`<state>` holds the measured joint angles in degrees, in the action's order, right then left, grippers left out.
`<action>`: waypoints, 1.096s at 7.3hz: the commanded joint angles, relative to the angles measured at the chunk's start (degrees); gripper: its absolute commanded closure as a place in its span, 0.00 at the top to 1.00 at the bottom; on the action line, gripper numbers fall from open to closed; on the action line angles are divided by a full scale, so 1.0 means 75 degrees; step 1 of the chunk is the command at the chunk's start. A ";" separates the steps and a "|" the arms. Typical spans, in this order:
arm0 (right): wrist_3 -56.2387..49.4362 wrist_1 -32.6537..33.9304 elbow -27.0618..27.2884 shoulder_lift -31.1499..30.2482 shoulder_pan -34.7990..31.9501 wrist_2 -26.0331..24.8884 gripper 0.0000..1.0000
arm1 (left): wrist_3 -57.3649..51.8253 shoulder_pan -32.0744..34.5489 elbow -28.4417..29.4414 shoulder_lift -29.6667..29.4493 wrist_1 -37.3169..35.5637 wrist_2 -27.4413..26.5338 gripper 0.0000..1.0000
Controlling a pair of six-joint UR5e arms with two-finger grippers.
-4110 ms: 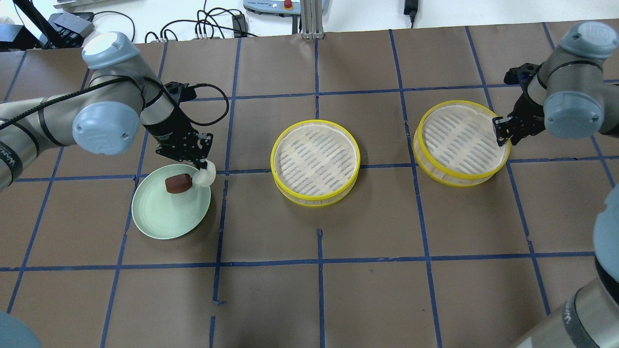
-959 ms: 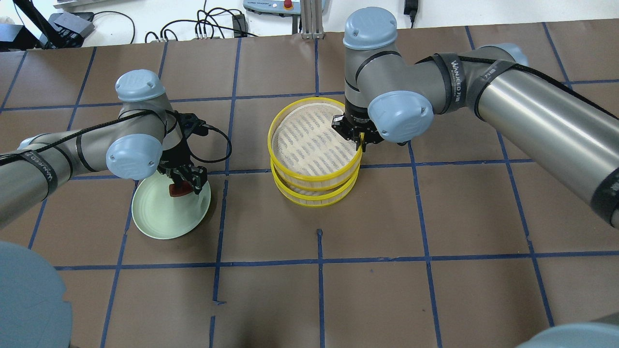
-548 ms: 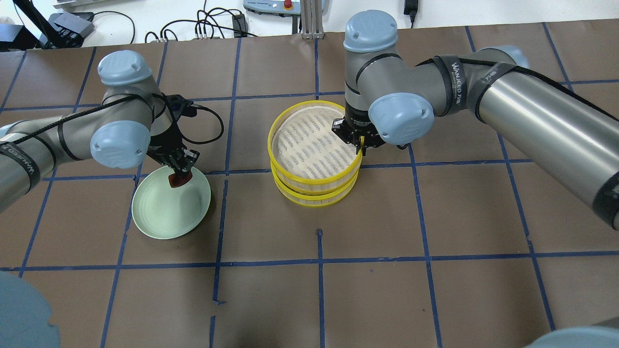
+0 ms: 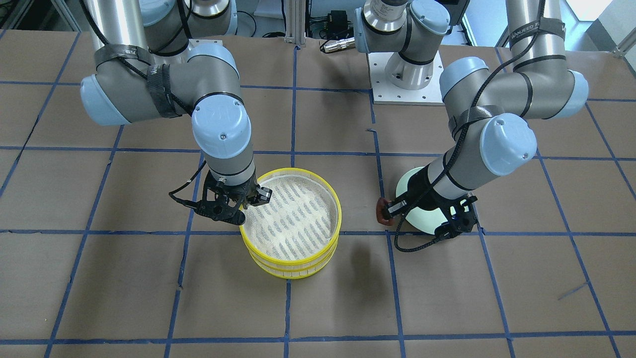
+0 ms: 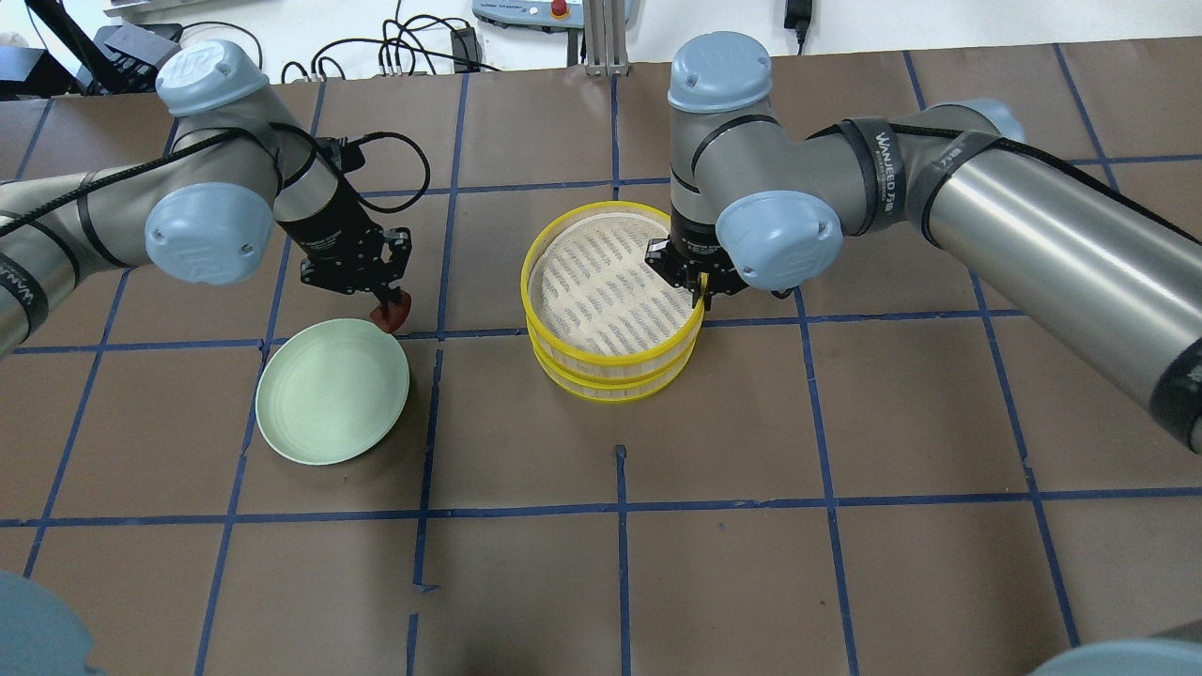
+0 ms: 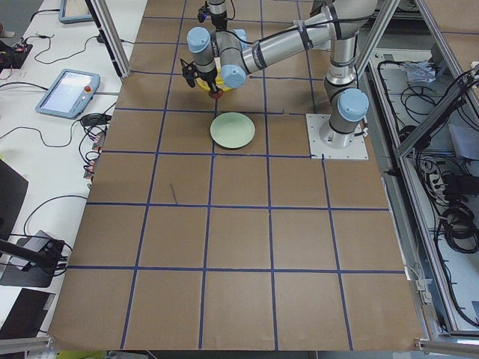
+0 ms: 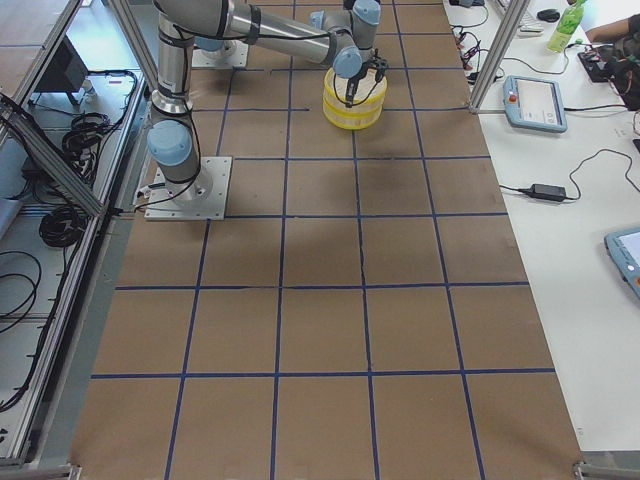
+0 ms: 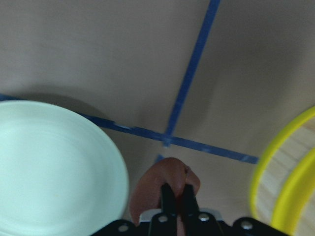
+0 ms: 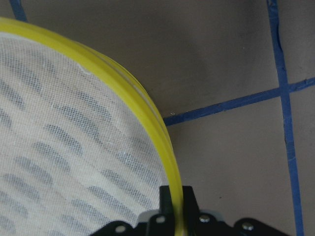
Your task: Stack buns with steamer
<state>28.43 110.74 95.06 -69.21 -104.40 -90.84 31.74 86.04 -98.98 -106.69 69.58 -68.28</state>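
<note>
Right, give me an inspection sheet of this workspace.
Surface: brown paper, blue tape grid.
Job's things: brown bun held aloft beside the plate; two steamers stacked; white bun not seen.
Clutter: nothing seen.
Grippers: left gripper, jaws shut on brown bun; right gripper, jaws shut on top steamer's rim.
Cables: loop at left wrist; more beyond the table.
Surroundings: pendants on side benches.

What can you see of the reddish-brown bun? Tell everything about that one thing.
The reddish-brown bun is small, oblong, smooth and matte, rubbery-looking. The left gripper pinches its top from above, so it hangs above the table, near a blue tape crossing, just past the rim of the pale green plate and short of the upper steamer tray. Nothing else touches it.
</note>
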 commanded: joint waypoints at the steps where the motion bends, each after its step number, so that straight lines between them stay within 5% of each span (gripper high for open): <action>1: -0.0284 0.0058 -0.0077 -0.0064 0.0056 -0.0052 0.99 | 0.3687 0.0467 0.0562 -0.0141 -0.0230 0.2390 0.17; 2: -0.1099 -0.0011 -0.0205 -0.0320 0.0358 0.0006 0.98 | 0.4084 0.0480 0.0635 -0.0293 -0.0254 0.2818 0.46; 3: -0.1617 -0.0255 -0.0265 -0.0706 0.0860 0.0018 0.98 | 0.4204 0.0736 0.0589 -0.0445 -0.0265 0.2834 0.99; 6: -0.3459 -0.2288 -0.0930 -0.1843 0.2187 0.0136 0.99 | 0.3543 0.0938 0.0565 -0.0482 -0.0336 0.2626 1.00; 8: -0.3811 -0.3569 -0.1552 -0.2487 0.2096 0.0159 0.99 | 0.1021 0.0926 0.0694 -0.0226 -0.0185 -0.0581 1.00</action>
<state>2.29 89.60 86.03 -84.72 -88.55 -89.76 50.75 93.02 -94.18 -109.63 67.49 -58.99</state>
